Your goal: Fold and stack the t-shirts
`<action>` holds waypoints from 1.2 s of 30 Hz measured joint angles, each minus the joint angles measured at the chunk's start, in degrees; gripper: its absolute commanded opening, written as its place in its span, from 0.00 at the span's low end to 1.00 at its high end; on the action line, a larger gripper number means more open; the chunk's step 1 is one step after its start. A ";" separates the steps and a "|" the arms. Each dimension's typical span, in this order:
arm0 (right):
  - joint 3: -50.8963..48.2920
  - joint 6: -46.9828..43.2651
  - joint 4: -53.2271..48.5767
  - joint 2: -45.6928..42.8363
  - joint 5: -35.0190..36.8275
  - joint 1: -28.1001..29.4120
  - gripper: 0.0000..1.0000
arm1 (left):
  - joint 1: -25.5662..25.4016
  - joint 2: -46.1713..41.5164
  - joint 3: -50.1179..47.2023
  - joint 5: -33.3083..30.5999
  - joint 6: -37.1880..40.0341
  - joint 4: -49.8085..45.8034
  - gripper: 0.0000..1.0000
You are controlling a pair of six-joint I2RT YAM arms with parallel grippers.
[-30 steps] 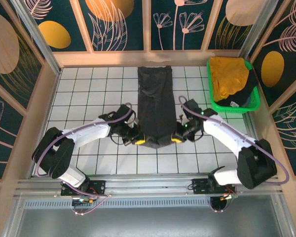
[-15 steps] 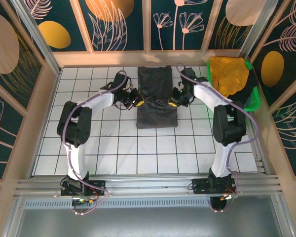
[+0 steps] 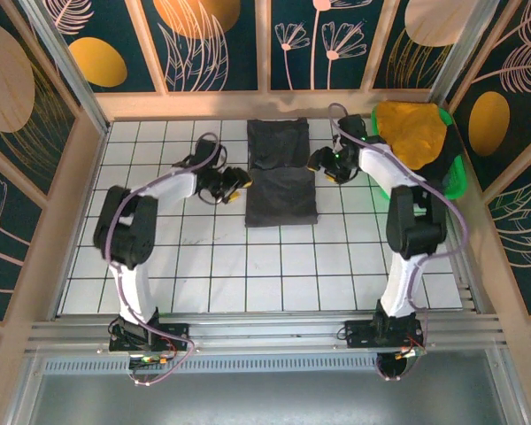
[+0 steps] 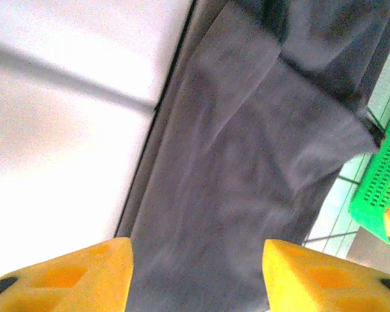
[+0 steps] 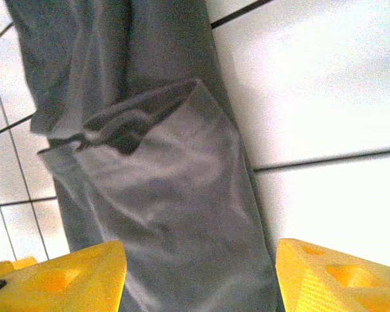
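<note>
A white gridded table (image 3: 159, 266) stands inside a booth of dark floral panels. The charcoal t-shirt (image 3: 281, 181) lies folded flat, left of the green basket (image 3: 456, 181), which holds the mustard-yellow t-shirt (image 3: 411, 133). The cloth looks light, limp and apt to slide, so a corner or folded edge suits pinching. The right gripper (image 3: 323, 162) sits between basket and shirt, and the left gripper (image 3: 233, 181) beyond the shirt. Both have their jaws apart and hold nothing.
</note>
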 measured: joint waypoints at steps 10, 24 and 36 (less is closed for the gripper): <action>-28.15 8.72 6.45 -15.30 -3.63 1.86 0.57 | -4.50 -5.97 -19.12 1.90 -11.56 10.12 0.50; -28.59 17.29 12.11 -5.29 -8.48 2.80 0.24 | -5.66 1.75 -12.66 4.33 -15.15 13.62 0.18; -12.90 17.33 11.04 -1.97 -4.22 2.89 0.00 | -4.98 1.36 -4.35 2.16 -14.27 11.72 0.00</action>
